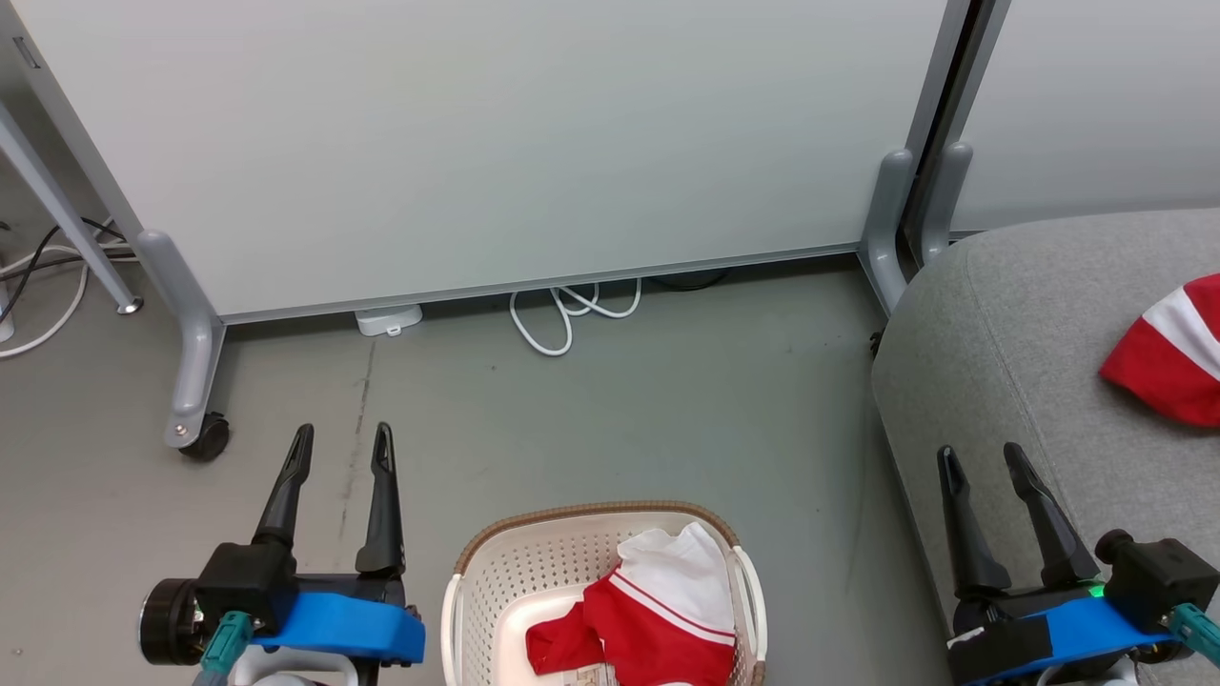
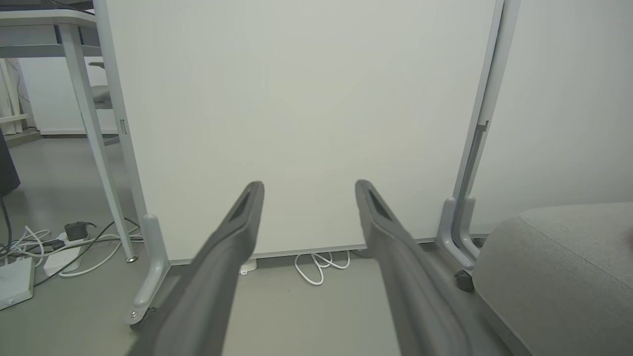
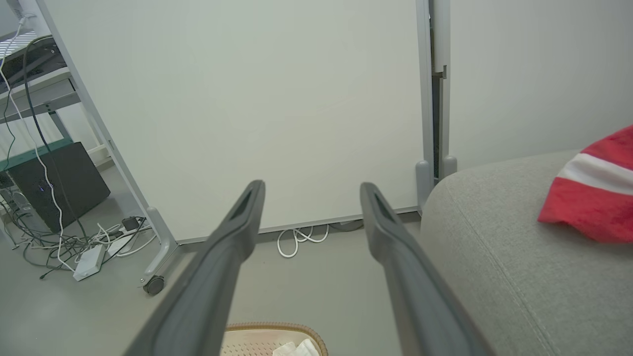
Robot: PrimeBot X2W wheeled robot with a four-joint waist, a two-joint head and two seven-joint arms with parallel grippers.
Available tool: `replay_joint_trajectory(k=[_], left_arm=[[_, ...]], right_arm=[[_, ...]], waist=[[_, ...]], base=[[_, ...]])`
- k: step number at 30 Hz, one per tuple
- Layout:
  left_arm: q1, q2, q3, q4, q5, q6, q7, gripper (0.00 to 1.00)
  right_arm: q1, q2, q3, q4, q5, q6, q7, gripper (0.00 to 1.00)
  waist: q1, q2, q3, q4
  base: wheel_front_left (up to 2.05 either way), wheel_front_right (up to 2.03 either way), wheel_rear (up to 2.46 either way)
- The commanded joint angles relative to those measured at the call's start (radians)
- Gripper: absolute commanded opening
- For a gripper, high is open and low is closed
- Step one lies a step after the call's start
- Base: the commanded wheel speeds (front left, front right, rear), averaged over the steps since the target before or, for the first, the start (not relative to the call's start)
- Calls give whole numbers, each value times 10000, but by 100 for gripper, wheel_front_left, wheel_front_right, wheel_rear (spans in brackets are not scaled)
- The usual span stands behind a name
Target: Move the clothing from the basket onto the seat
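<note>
**Head view.** The basket stands on the floor, just beside the seat's rounded left edge, probably so that each carry is short. A crumpled garment, red with a white panel, lies inside it against the right wall. A striped garment already lies on the seat, well in from that edge, so I judge the job about half done. The left end effector hangs over bare floor left of the basket. The right end effector hangs over the seat's left edge. Both have their fingers spread wide and hold nothing, flanking the basket, so either could reach in.

**Left wrist view.** The left end effector points at the white partition, wide and empty. The seat is low on the right.

**Right wrist view.** The right end effector is equally wide and empty. The basket's rim shows between its fingers at the bottom. The striped garment rests flat on the seat, clear of its edge, so it looks unlikely to slide off.
</note>
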Motion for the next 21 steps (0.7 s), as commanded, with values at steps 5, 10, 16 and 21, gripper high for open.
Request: replay_joint_trajectory(k=[5,10,16,21], left_arm=[[-299,-16,-271,363,157,-127,-30,100],[-1027,-12,-705,1202,214,-280,-30,100],[-2139,15,-1363,2653,105,-426,-30,100],[-3025,223,-2419,4018,-410,-446,-30,100]], right_arm=[[5,-69,64,68,-6,5,-34,100],[-378,-142,128,28,7,5,-34,100],[-805,-168,217,-26,-61,5,-34,100],[-1189,-167,282,-94,-110,5,-34,100]], waist=[[0,-1,102,-104],[0,-1,489,-376],[0,-1,1237,-835],[0,-1,1931,-1277]], base=[[0,0,0],[0,0,0],[0,0,0],[0,0,0]])
